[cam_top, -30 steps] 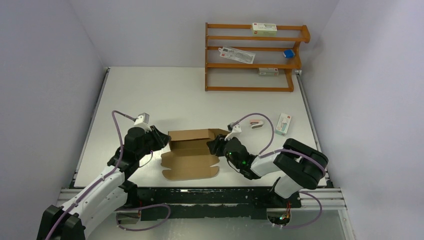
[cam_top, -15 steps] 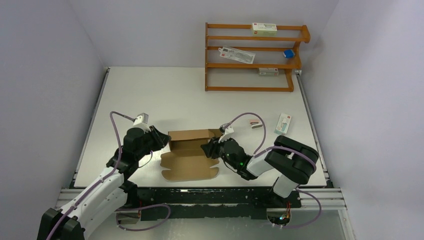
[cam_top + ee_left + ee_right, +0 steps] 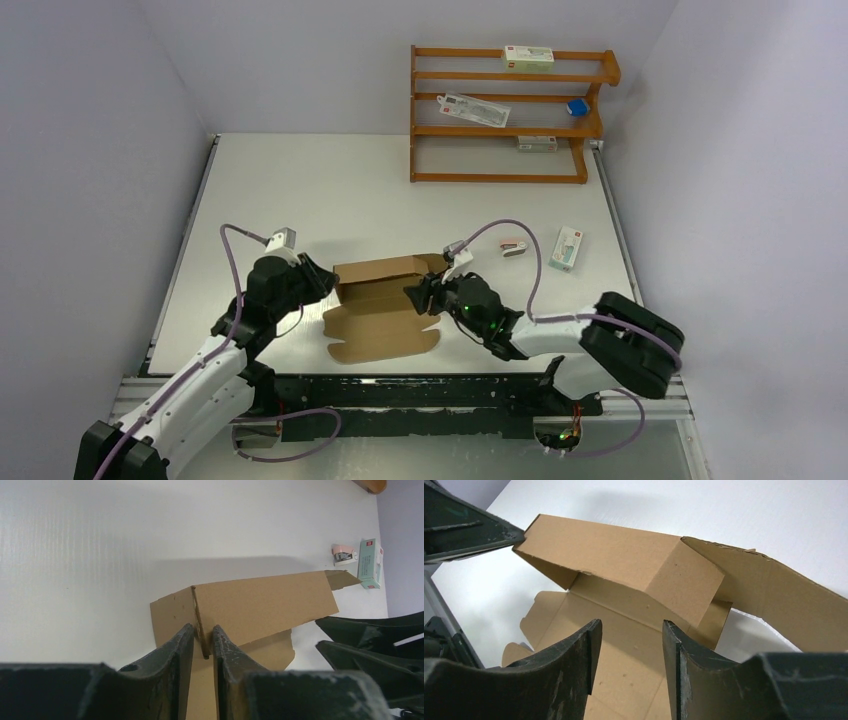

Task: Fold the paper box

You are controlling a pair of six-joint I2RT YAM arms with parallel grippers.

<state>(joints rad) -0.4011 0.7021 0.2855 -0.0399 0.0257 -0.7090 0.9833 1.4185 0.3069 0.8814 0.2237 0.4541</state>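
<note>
The paper box point(image 3: 385, 310) is brown cardboard, partly folded, lying between the two arms. Its rear wall stands up and its front panel with notched flaps lies flat on the table. My left gripper point(image 3: 328, 283) is at the box's left end. In the left wrist view the left gripper point(image 3: 203, 632) is shut on the upright edge of the paper box point(image 3: 260, 605). My right gripper point(image 3: 415, 297) is at the box's right end. In the right wrist view the right gripper point(image 3: 631, 625) is open over the floor of the paper box point(image 3: 624, 565), with nothing between its fingers.
A wooden shelf point(image 3: 505, 115) with small white cartons stands at the back right. A pink stapler point(image 3: 514, 247) and a pale green carton point(image 3: 567, 248) lie right of the box. A metal rail point(image 3: 400, 390) runs along the near edge.
The right arm's elbow has swung out to the right while its gripper stays at the box's right end, reaching slightly further left. The left gripper has kept its grip and place.
</note>
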